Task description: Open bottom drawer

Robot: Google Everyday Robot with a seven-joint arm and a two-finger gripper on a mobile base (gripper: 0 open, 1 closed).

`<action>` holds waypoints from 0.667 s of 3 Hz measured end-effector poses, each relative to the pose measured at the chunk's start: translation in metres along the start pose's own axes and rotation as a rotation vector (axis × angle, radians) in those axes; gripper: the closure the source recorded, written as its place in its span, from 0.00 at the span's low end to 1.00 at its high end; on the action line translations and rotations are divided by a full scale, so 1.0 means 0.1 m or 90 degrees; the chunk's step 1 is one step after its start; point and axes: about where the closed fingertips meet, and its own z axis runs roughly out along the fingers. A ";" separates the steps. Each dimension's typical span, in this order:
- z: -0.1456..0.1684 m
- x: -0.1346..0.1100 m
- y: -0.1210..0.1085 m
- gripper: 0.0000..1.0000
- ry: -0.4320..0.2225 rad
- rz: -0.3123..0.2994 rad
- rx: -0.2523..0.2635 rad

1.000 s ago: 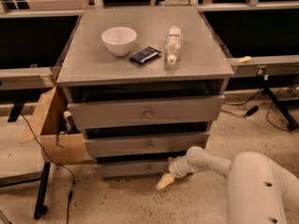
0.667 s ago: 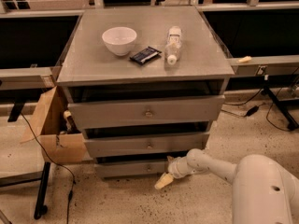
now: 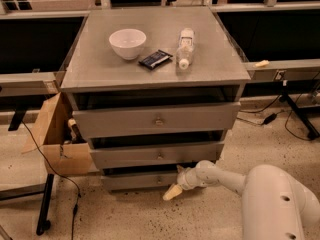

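Note:
The grey cabinet has three drawer fronts stacked one above another. The bottom drawer is the narrowest and lowest front, with a small round knob at its centre. It stands out a little from the cabinet. My gripper is at the end of the white arm reaching in from the lower right. It sits low by the floor, just right of and below the knob, in front of the bottom drawer's right part. Its pale tip points down and to the left.
On the cabinet top lie a white bowl, a dark flat packet and a plastic bottle on its side. An open cardboard box stands left of the cabinet, beside a black stand leg and cable.
The gripper and arm have stayed almost still by the bottom drawer's right part. The drawers look unchanged.

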 end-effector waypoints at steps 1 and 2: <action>0.11 0.00 -0.11 0.00 0.012 -0.005 0.013; 0.21 0.04 -0.23 0.00 0.025 -0.002 0.023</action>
